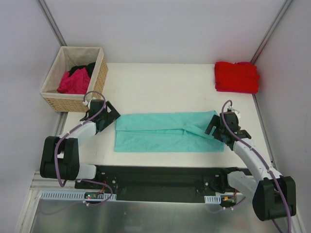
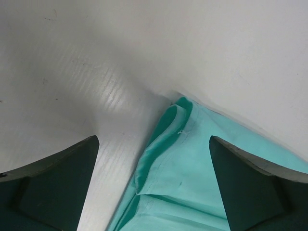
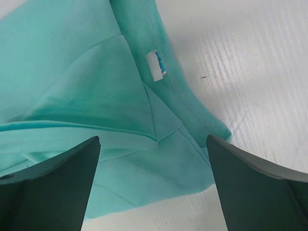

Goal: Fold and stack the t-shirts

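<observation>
T-shirt (image 1: 167, 132) in teal is lying banded across the worktop's (image 1: 160, 82) middle — left gripper (image 1: 109, 115) and right gripper (image 1: 216, 127) are hovering spread at its ends; pinching all layers evenly looks wisest.

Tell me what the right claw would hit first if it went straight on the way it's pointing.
Most likely the teal t-shirt, near its white neck label. The open right claw points down at that end, though depth is hard to judge.
</observation>
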